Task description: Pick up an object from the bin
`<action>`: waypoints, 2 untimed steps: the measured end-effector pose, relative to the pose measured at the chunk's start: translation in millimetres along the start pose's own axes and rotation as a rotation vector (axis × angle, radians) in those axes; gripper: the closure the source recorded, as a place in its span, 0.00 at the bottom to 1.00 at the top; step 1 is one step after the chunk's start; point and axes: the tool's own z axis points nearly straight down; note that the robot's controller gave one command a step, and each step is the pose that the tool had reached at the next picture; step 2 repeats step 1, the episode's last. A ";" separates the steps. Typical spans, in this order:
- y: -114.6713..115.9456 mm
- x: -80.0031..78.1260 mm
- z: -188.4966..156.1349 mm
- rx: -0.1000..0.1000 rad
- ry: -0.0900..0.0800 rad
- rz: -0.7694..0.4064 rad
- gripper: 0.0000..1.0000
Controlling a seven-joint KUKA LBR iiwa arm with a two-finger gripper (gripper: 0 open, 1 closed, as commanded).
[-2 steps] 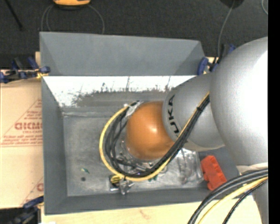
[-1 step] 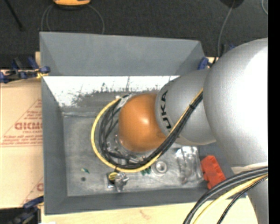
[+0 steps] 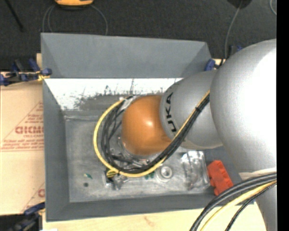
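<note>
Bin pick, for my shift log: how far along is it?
Done: the arm's orange cover sits low over the middle of the bin. In hand: a grasp, if any, is hidden beneath it. Left: the lift-out; a red block, clear plastic piece, metal ring and green bit lie on the floor.

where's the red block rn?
Camera view: the red block sits in the lower-right corner of the bin, just right of a clear plastic piece.
</note>
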 end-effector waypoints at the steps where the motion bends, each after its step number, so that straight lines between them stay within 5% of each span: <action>1: 11.1 -3.0 -170.2 -0.001 0.006 -0.139 1.00; 2: 11.1 -3.0 -170.2 -0.001 0.006 -0.139 1.00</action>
